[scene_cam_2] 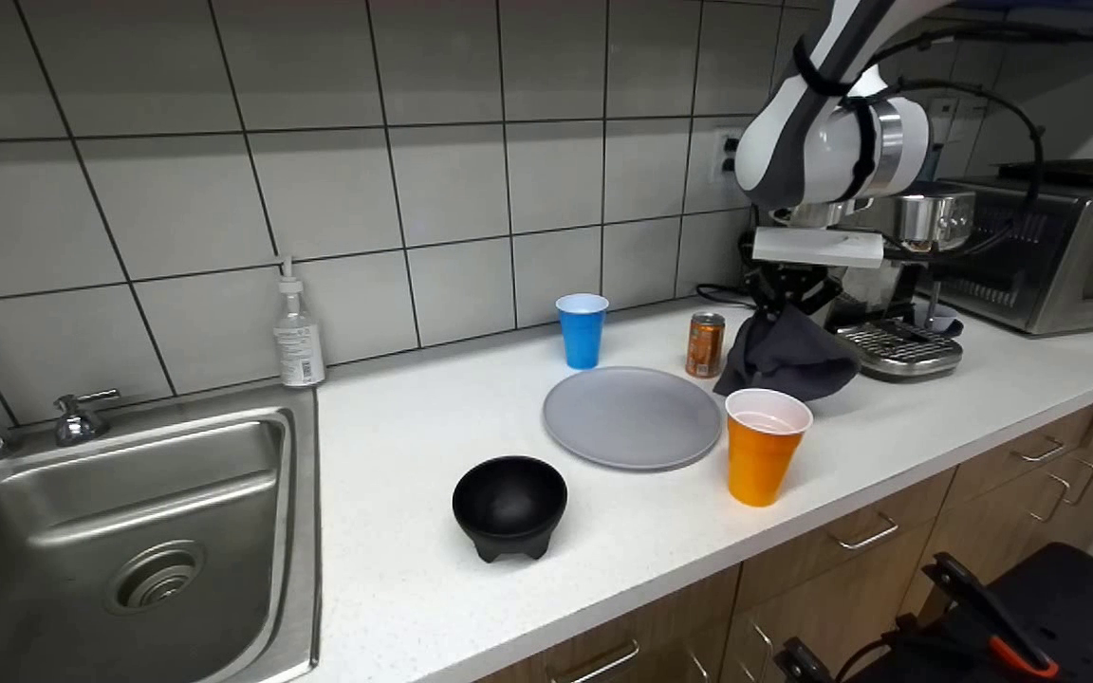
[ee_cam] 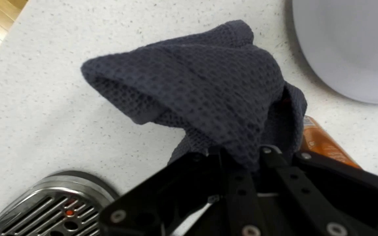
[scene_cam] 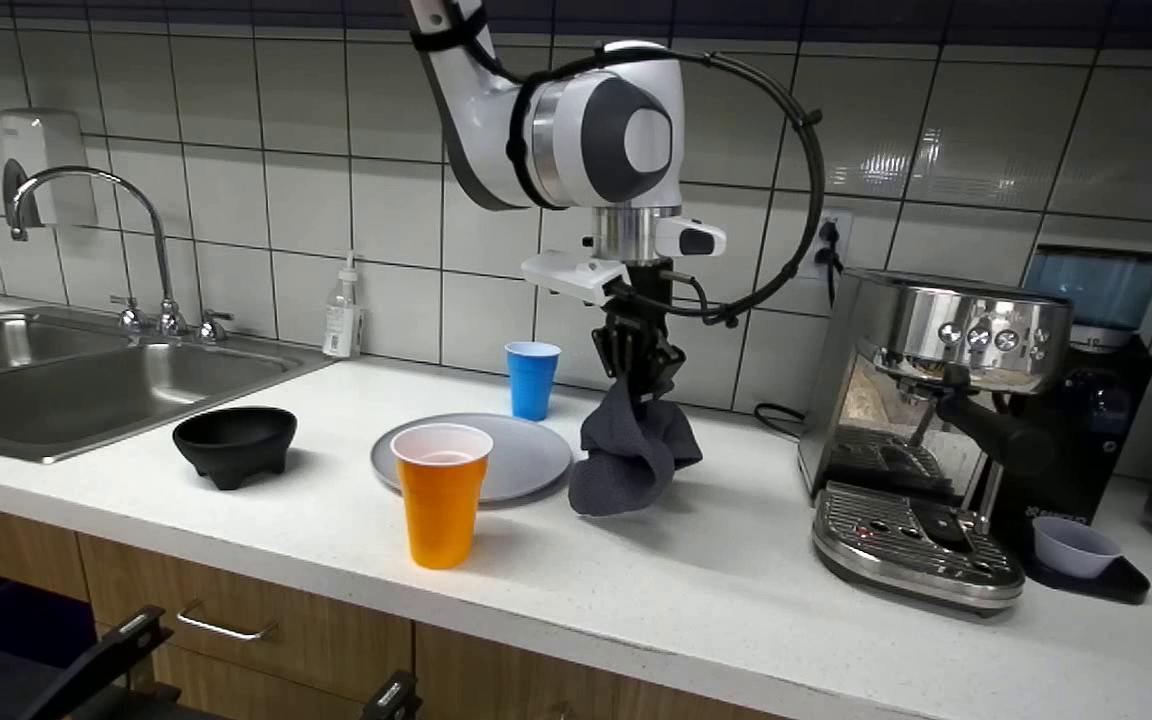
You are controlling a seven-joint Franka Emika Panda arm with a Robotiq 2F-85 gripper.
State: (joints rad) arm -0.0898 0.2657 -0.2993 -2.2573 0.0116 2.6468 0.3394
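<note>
Wrist view: black jointed hand (ee_cam: 244,160), nearly closed, pinches a crumpled dark-grey waffle-weave cloth (ee_cam: 192,82) by one bunched spot, likely why it droops loosely over the speckled white bench (ee_cam: 51,42)

A: How's the light?
B: Bright on the white counter (scene_cam: 336,530), dim along the top and lower left of an exterior view.
A: Any glare?
B: A gridded reflection on the tiles (scene_cam: 976,165), upper right, glints on the espresso machine (scene_cam: 936,360) beneath, and a pale streak along the sink (scene_cam_2: 129,517), lower left of an exterior view.
A: Shadows?
B: Soft; one hugs the plate (ee_cam: 349,49), upper right of the wrist view. The black gripper (ee_cam: 241,155) loses detail at the bottom.
A: Sharpness?
B: Mixed: the cloth (ee_cam: 189,82) shows its weave mid-frame, while print on the bottle (scene_cam_2: 300,346) blurs.
</note>
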